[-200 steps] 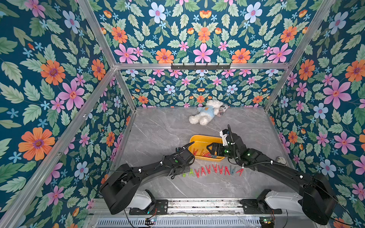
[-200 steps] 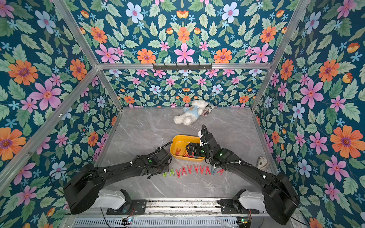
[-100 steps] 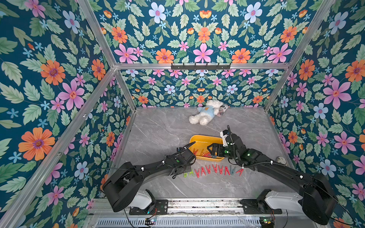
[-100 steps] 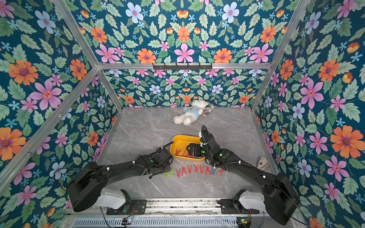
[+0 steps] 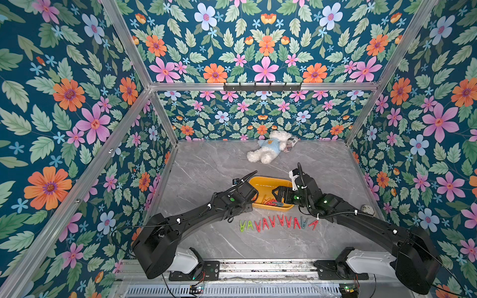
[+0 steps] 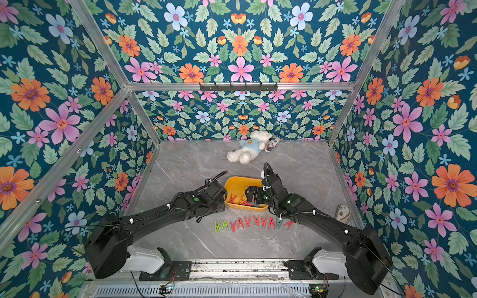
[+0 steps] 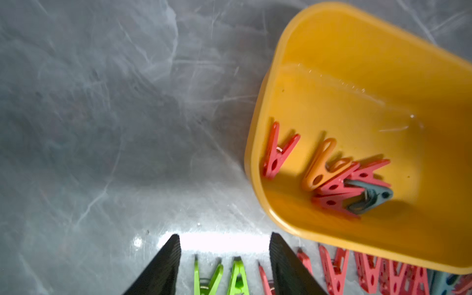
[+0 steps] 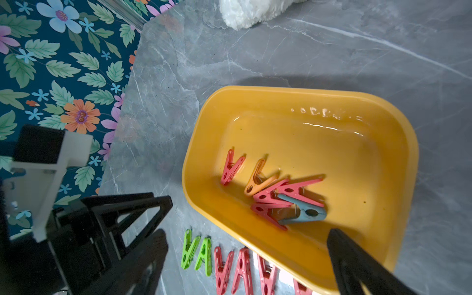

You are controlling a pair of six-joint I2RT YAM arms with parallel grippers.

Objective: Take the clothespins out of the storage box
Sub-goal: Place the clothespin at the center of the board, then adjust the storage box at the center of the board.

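The yellow storage box [image 5: 268, 179] [image 6: 240, 179] [image 7: 332, 51] [image 8: 281, 102] sits mid-table. Inside lie several clothespins [image 5: 268, 201] [image 6: 242, 201] [image 7: 342, 184] [image 8: 275, 196]: red, one orange, one grey-blue. More clothespins form a row [image 5: 278, 223] [image 6: 253, 223] [image 8: 229, 265] in front of the box, green ones [image 7: 222, 275] at its left end. My left gripper [image 5: 245, 200] [image 7: 224, 235] hovers by the box's left end above the green ones, open and empty. My right gripper [image 5: 277, 194] [image 6: 249, 194] [image 8: 247, 233] is open wide, one finger over the box, the other outside its near wall.
A white plush bear [image 5: 268, 151] in a blue shirt lies at the back of the table, a small patterned item [image 5: 291, 143] beside it. Another small object [image 5: 367, 209] rests by the right wall. Floral walls close in three sides.
My left gripper has gone from shut to open and has drawn back from the left end of the row toward the box. The right arm has not moved.
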